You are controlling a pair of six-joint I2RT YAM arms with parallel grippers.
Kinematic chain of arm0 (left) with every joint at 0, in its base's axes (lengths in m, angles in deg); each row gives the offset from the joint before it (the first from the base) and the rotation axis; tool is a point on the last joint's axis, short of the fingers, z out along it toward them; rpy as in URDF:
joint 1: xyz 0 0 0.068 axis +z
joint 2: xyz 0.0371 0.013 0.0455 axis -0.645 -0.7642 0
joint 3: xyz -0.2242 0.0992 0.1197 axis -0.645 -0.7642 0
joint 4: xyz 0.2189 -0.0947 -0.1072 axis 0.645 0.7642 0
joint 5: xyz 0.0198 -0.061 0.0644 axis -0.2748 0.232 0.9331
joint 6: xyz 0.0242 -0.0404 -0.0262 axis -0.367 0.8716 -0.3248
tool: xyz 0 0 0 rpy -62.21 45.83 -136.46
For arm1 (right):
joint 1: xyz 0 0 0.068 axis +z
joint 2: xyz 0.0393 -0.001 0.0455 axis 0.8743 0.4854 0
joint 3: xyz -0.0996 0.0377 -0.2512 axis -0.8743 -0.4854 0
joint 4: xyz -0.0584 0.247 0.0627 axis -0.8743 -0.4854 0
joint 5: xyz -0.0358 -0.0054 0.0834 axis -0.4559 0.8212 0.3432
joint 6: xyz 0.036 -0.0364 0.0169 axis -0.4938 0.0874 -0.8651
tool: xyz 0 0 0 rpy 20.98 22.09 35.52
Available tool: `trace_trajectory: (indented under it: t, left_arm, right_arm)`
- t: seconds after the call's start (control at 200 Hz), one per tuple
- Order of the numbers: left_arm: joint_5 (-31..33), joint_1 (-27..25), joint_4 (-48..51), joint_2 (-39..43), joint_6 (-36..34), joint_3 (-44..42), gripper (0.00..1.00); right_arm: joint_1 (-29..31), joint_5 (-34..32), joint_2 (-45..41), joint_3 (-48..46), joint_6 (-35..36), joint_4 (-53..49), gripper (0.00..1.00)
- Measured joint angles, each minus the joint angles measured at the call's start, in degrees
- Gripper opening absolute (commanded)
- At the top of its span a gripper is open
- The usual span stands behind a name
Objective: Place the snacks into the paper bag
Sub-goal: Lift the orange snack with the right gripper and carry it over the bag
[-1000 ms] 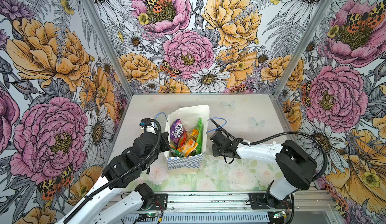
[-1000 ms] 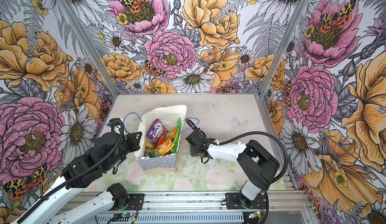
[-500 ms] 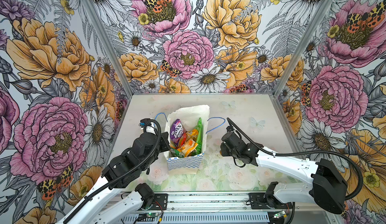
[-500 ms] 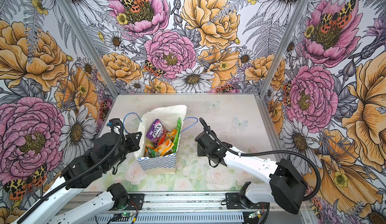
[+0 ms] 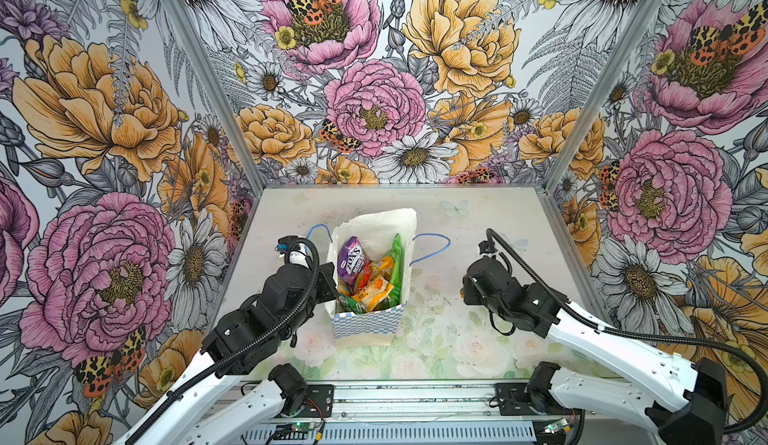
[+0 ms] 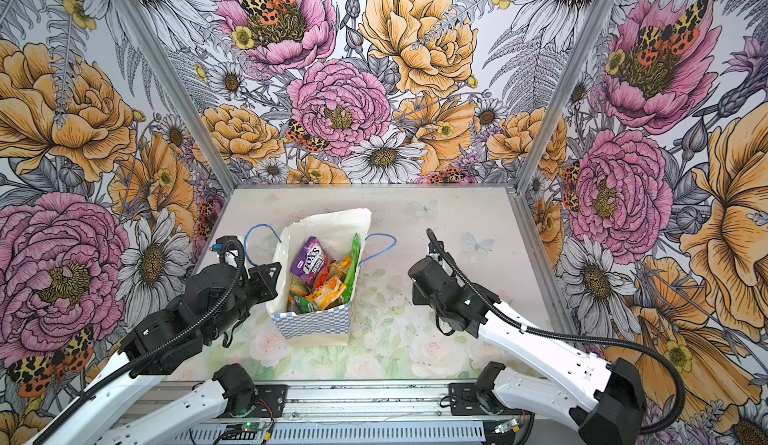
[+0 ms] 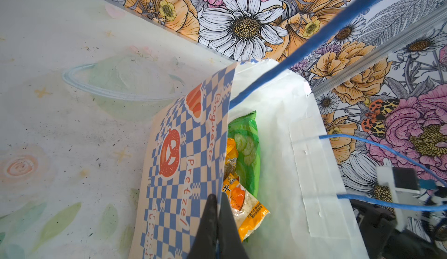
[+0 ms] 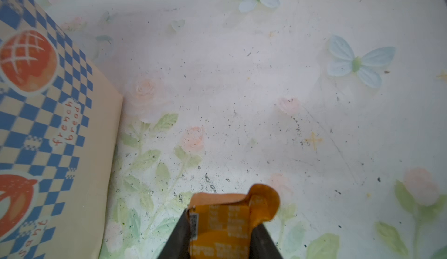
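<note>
Swung clear of the paper bag (image 5: 365, 323) since a second before, the right gripper (image 8: 221, 224) clamped a small orange sachet (image 8: 233, 201) not yet bagged, while the left gripper (image 7: 217, 198) pinched the bag's wall.

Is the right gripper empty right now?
No, the right gripper is shut on a small orange sachet, seen in the right wrist view.

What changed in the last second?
The right gripper, shut on a small orange plastic sachet, drew away from the blue-and-white checkered paper bag toward the right side of the table. Unchanged: the left gripper stays pinched on the bag's wall, and the bag and the snack packets inside have not moved.
</note>
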State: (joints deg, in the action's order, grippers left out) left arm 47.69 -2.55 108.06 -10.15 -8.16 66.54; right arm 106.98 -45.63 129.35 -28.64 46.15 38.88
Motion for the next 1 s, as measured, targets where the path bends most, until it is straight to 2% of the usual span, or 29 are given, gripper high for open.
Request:
trace_trajectory:
  t: [0.21,0.495,0.791,1.001]
  left_arm:
    - [0.02,0.13,0.07,0.07,-0.02,0.0,0.0]
    - [0.0,0.26,0.13,0.09,-0.02,0.0,0.0]
    - [0.0,0.26,0.09,-0.11,0.0,0.0,0.0]
    - [0.0,0.26,0.07,-0.15,0.0,0.0,0.0]
  right_arm:
    - [0.02,1.2,-0.81,14.75,1.75,-3.93,0.25]
    - [1.38,3.37,4.83,33.68,4.94,-6.58,0.23]
    - [8.96,6.51,15.72,49.13,9.73,-8.59,0.23]
    - [12.52,11.8,25.57,53.72,11.3,-9.22,0.22]
